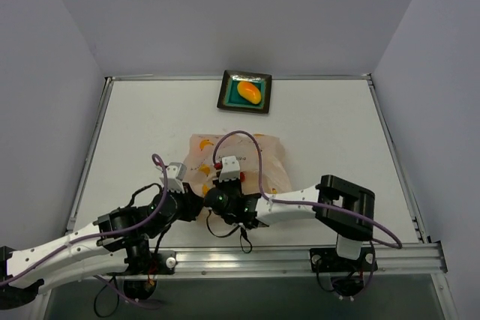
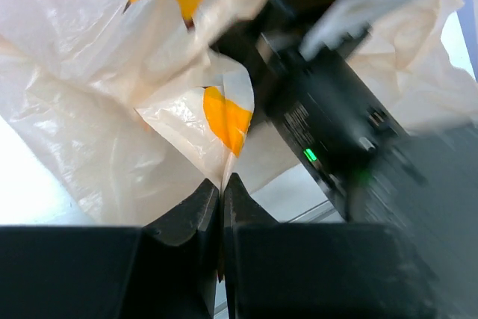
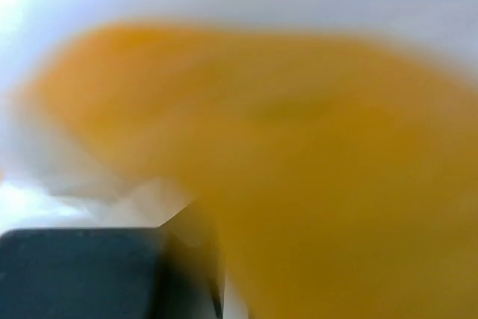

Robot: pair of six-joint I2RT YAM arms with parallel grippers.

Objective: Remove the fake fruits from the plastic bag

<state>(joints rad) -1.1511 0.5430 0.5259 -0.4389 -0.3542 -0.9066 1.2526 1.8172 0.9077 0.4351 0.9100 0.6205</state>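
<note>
The left gripper point(image 2: 222, 188) was pinched on the plastic bag point(image 1: 266, 155). The right gripper point(image 1: 229, 174), nearer and inside the bag, was closed narrow. A blurred orange mass point(image 3: 284, 155), presumably the bag's print, lay at its 12 o'clock, with the grip unconfirmed. The mango point(image 1: 248, 93) was in the tray point(image 1: 225, 99).

Crinkled peach banana-print plastic bag point(image 1: 276, 162); yellow-orange mango point(image 1: 248, 93) lies apart, beyond it

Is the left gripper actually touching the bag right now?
Touching. The left wrist view shows the left gripper pinched shut on a fold of the bag, with the plastic running straight down into its closed jaws.
</note>
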